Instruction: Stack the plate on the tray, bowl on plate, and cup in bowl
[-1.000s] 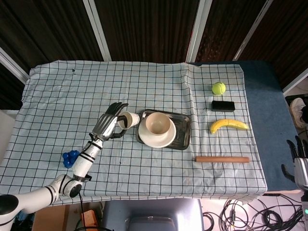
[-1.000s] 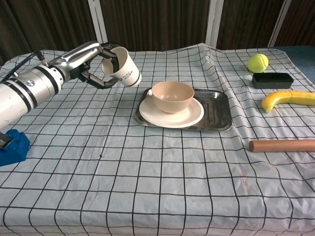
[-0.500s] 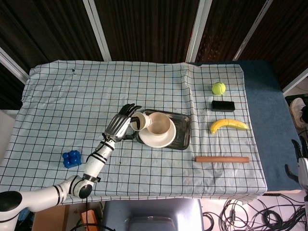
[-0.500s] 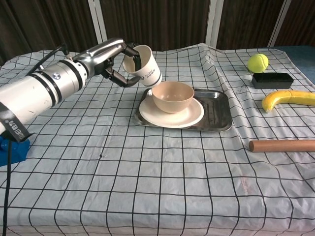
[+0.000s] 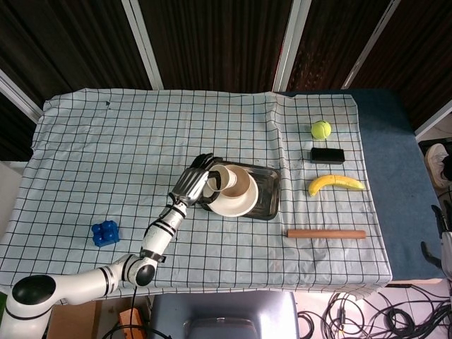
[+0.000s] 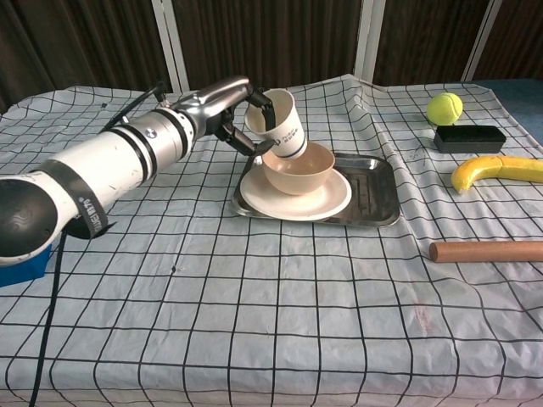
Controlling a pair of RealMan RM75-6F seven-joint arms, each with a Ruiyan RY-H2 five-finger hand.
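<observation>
A metal tray lies mid-table with a cream plate on it and a cream bowl on the plate. My left hand grips a white paper cup, tilted, its base at the bowl's left rim. My right hand shows only as a sliver at the right edge of the head view, off the table; its fingers are too cut off to read.
A tennis ball, a black box, a banana and a wooden rod lie to the right. A blue block sits near the front left. The checked cloth covers the table.
My left hand carried the cup to the right, from left of the tray to over the bowl's left rim. The tray, plate and bowl stayed put.
</observation>
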